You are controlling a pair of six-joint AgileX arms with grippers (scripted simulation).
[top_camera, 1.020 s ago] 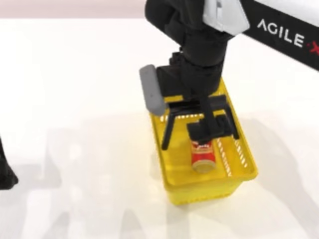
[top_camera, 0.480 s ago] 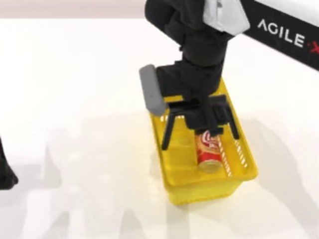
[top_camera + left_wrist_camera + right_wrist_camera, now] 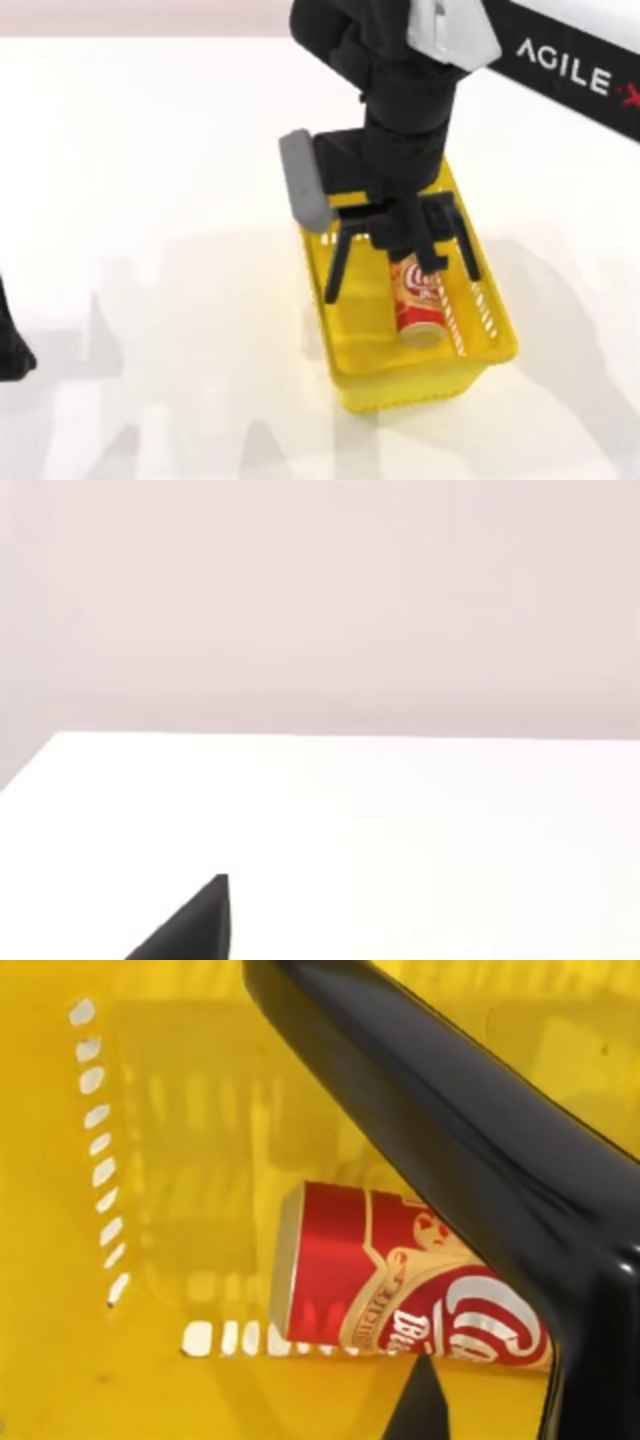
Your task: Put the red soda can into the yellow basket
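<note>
Right gripper [image 3: 408, 240]: hangs over the yellow basket; fingers spread apart, gripping nothing (tips partly lost behind the arm's own bulk).
Red soda can [image 3: 419, 298]: just below the gripper, lying on its side on the basket floor, clear of the fingers; its upper end is hidden under the gripper.
Yellow basket [image 3: 345, 330]: holds only the can; far end covered by the arm, black handles [image 3: 337, 262] showing either side of the gripper.
Left arm [image 3: 10, 345]: parked well away at the table's left edge, cut off.
</note>
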